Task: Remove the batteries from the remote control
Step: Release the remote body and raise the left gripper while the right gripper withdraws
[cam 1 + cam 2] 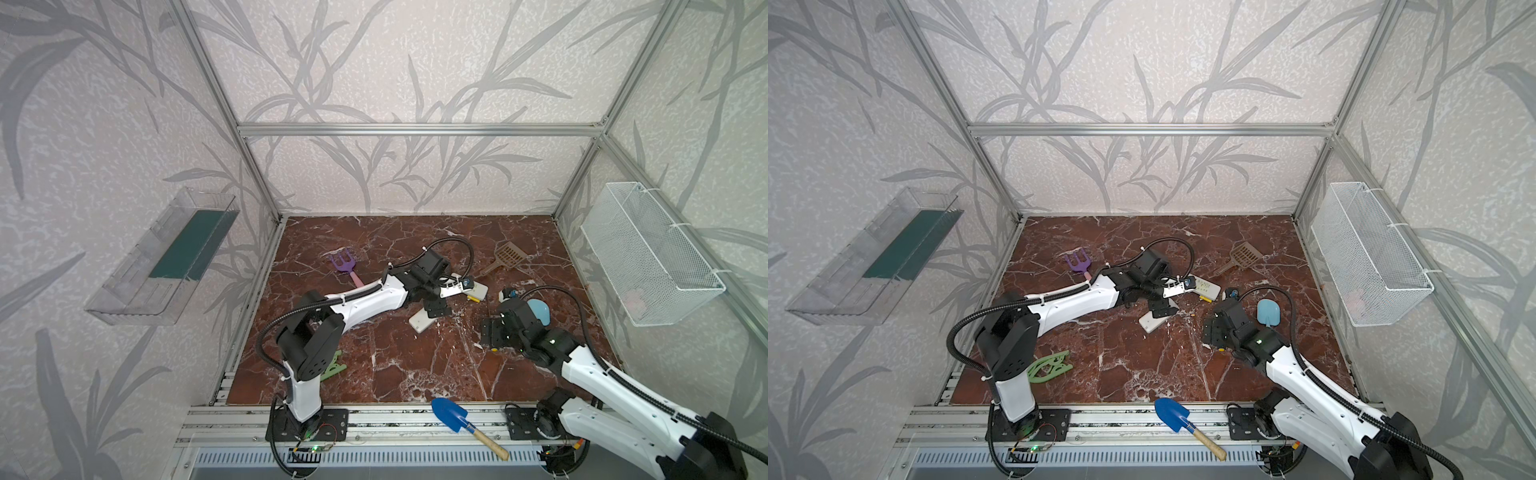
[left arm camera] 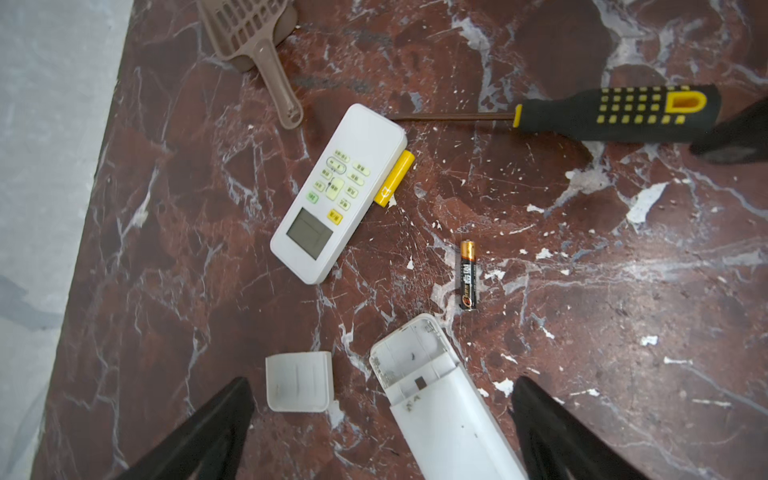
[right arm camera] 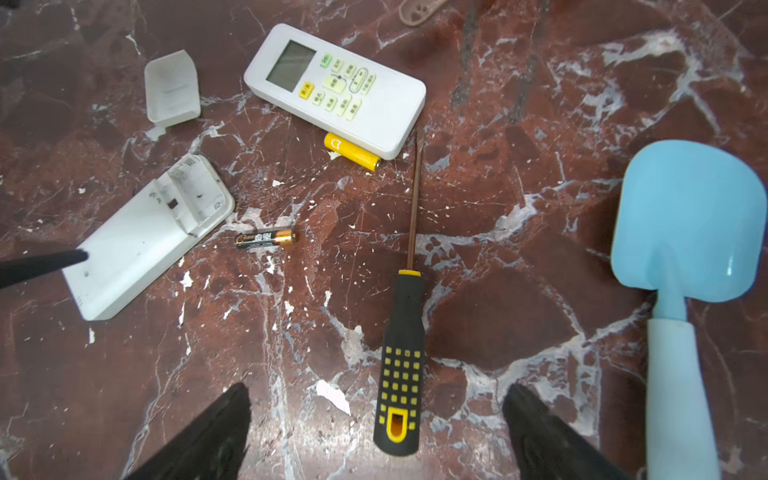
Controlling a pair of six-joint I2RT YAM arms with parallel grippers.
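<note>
Lying loose: I see the yellow battery (image 2: 394,178) touching the long edge of the face-up remote (image 2: 338,193); the black-and-gold battery (image 2: 468,275) is on the counter (image 2: 623,291) just beside the open end of the face-down remote (image 2: 440,415).
Compartment (image 2: 415,357): open — its cover (image 2: 299,381) lies on the counter beside that remote, apart from it.
Left pincer (image 2: 381,381): released, jaws wide, hanging over the face-down remote's open end.
Right pincer (image 3: 377,386): released — jaws wide on either side of the screwdriver (image 3: 401,357) handle, neither touching it.
</note>
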